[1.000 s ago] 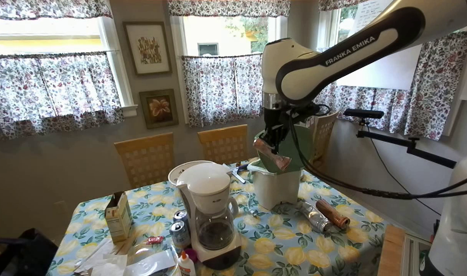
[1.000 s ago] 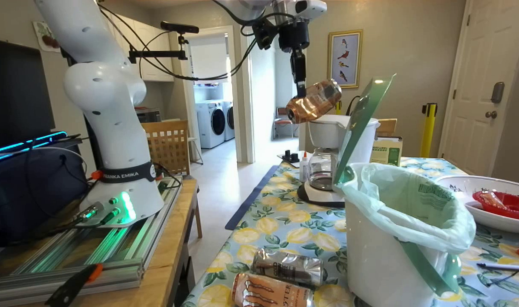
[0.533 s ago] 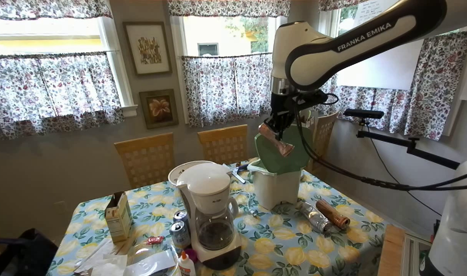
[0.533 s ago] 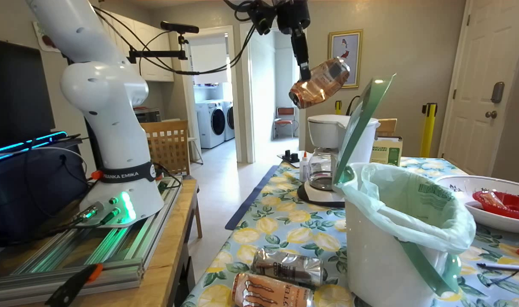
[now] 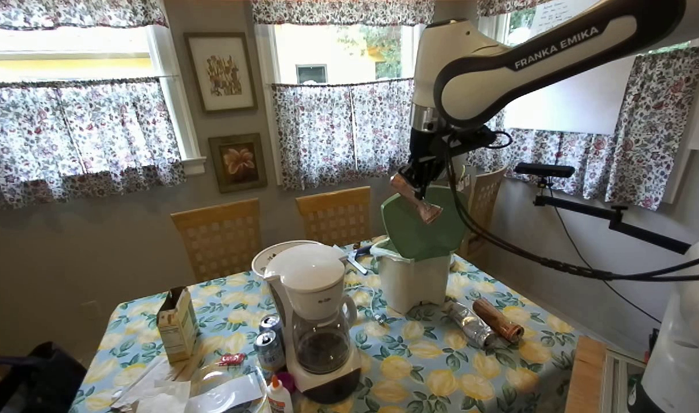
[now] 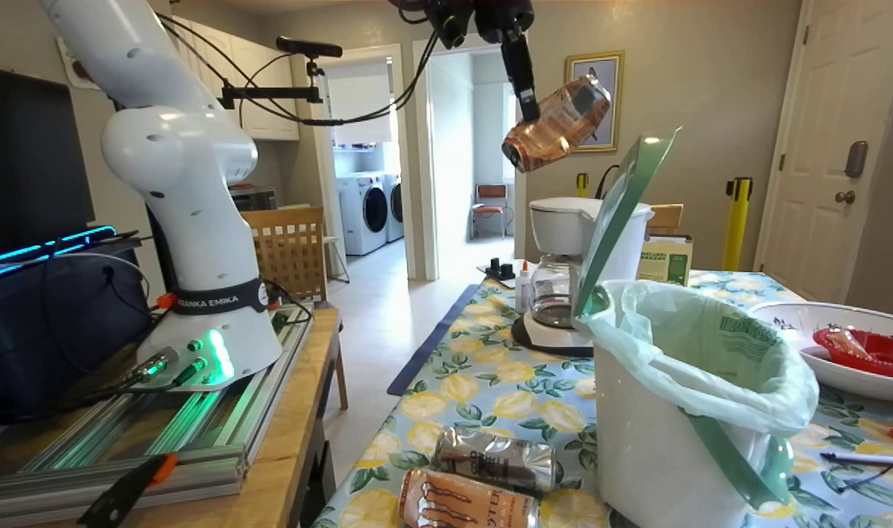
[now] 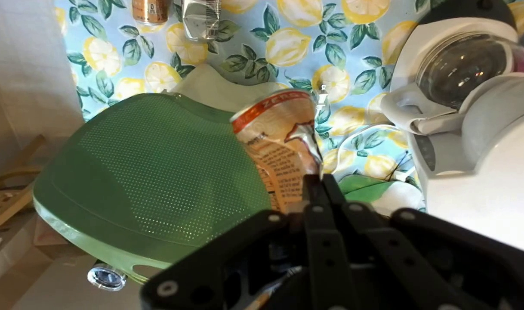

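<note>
presently tool (image 7: pixel 321 181) pinched tight on crumpled can (image 6: pixel 562 123); pale liner (image 6: pixel 718 392) inside bin (image 6: pixel 659 455); red dish (image 6: pixel 886 356) in white bowl (image 6: pixel 829 372).

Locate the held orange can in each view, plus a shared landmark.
An exterior view: orange can, just right of centre, partly hiding the green lid.
An exterior view: orange can, upper half, right of centre, left of the green lid.
Wrist view: orange can, near centre, partly hiding the green lid.
Shared landmark: green lid.
</note>
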Motion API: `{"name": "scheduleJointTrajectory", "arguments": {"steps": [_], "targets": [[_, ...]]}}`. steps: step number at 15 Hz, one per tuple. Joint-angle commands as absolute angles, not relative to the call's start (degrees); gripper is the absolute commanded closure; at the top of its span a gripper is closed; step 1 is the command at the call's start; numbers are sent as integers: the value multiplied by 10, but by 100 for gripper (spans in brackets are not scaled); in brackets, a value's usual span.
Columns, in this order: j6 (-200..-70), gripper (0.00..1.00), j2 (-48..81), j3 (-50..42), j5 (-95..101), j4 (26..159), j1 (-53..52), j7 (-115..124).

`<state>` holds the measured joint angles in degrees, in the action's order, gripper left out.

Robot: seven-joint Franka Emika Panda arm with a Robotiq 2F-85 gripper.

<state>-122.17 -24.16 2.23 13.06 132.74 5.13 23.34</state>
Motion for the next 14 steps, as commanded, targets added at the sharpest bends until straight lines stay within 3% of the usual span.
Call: {"name": "scheduleJointTrajectory", "arguments": {"steps": [1, 14], "targets": [[-1221, 99, -242, 28, 128, 1327, 57, 231], [-1274, 99, -243, 3, 134, 1257, 121, 242]]}}
